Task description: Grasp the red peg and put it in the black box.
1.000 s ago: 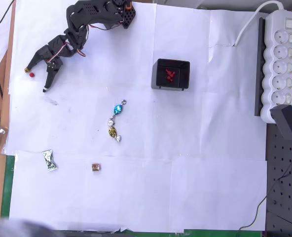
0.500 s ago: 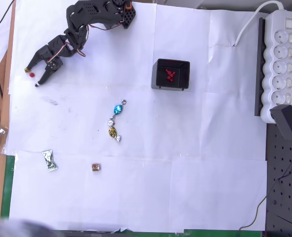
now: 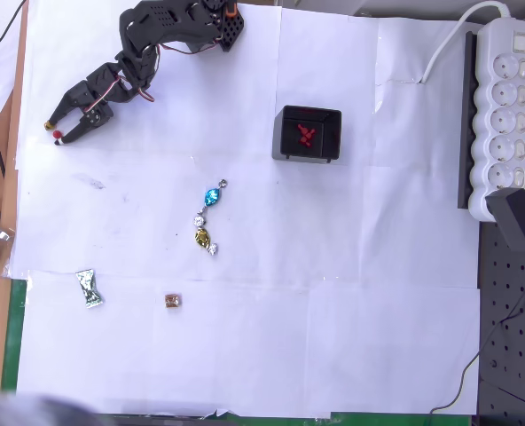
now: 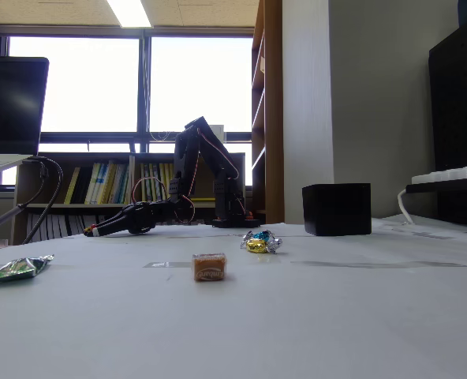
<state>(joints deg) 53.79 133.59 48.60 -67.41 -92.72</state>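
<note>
The red peg is a tiny dark-red dot on the white paper at the far left of the overhead view. My gripper lies low over it, its two fingers closed in on the peg from either side. In the fixed view the gripper rests down at the table surface, left of the arm base; the peg is too small to make out there. The black box stands well to the right with several red pegs inside, and shows as a dark cube in the fixed view.
Blue and gold foil candies lie mid-table. A green-silver wrapper and a small brown sweet sit nearer the front. A white power strip runs along the right edge. The table's left edge is close to the gripper.
The moving finger swung in from wide open to closed against the red peg. The arm itself has barely shifted.
</note>
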